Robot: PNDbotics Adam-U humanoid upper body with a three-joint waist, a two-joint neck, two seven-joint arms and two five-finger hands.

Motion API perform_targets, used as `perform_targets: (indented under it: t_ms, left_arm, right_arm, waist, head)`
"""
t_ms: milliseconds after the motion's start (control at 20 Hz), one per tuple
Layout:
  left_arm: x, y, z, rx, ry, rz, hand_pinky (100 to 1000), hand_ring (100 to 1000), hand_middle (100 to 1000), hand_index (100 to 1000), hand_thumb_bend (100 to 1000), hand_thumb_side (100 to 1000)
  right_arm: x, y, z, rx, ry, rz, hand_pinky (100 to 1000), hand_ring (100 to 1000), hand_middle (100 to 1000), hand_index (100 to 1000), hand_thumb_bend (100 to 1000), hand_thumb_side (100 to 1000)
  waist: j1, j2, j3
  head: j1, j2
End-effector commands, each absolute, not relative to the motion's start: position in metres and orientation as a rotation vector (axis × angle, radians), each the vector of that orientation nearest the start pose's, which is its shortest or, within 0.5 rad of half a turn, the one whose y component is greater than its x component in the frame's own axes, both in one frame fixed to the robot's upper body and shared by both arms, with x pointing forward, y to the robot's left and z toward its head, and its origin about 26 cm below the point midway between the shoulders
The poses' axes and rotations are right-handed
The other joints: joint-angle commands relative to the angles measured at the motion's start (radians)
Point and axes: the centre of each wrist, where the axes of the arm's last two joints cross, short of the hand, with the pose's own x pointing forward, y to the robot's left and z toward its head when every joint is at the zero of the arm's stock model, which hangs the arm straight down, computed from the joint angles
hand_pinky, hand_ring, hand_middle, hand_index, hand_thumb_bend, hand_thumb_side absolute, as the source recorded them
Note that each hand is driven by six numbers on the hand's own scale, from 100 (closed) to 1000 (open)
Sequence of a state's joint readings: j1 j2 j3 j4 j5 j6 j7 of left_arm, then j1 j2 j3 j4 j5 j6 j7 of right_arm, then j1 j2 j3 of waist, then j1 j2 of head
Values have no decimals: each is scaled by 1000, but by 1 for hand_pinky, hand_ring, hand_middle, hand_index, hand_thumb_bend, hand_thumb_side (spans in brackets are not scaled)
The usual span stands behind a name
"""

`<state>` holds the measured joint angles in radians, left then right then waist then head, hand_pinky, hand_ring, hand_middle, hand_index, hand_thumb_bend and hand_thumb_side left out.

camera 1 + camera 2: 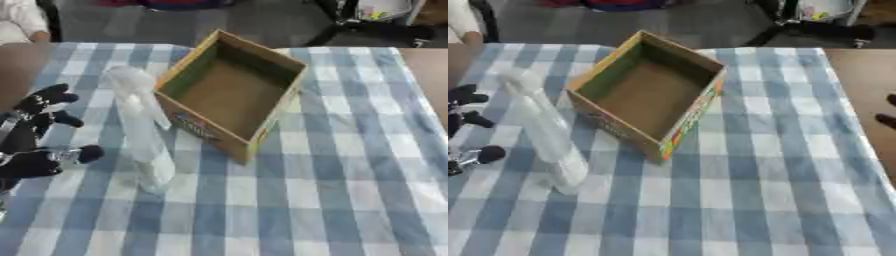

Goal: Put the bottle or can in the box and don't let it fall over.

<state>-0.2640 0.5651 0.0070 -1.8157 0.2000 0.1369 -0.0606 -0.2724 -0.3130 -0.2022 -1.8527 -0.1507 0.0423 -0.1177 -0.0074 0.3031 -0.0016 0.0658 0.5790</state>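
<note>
Standing just right of the open, empty left hand (35,135), the clear plastic bottle (144,135) could topple if nudged before the cardboard box (229,92).

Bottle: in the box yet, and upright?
Out, upright. The clear bottle stands on the checked tablecloth left of the empty cardboard box; left hand open beside it.

Black left hand (35,142) with silver joints.

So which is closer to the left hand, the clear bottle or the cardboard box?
The clear plastic bottle, standing upright just beside the open left hand. The open brown cardboard box sits beyond the bottle, further from the hand.
</note>
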Motion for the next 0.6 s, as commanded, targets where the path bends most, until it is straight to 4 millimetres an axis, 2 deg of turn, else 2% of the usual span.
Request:
perform_targets:
  t_ms: [50, 600]
  left_arm:
    - [317, 320, 186, 175, -1903, -490, 1000, 629, 796, 924, 927, 195]
    - [320, 309, 183, 109, -1874, -545, 1000, 633, 799, 927, 944, 184]
  right_arm:
    - [312, -324, 182, -278, -2135, -30, 776, 898, 1000, 866, 100, 718]
    - [313, -323, 181, -272, -2130, -33, 776, 898, 1000, 866, 100, 722]
  waist:
    - [2, -12, -2]
    - [2, -9, -2]
  head:
    - [8, -7]
    - [14, -9]
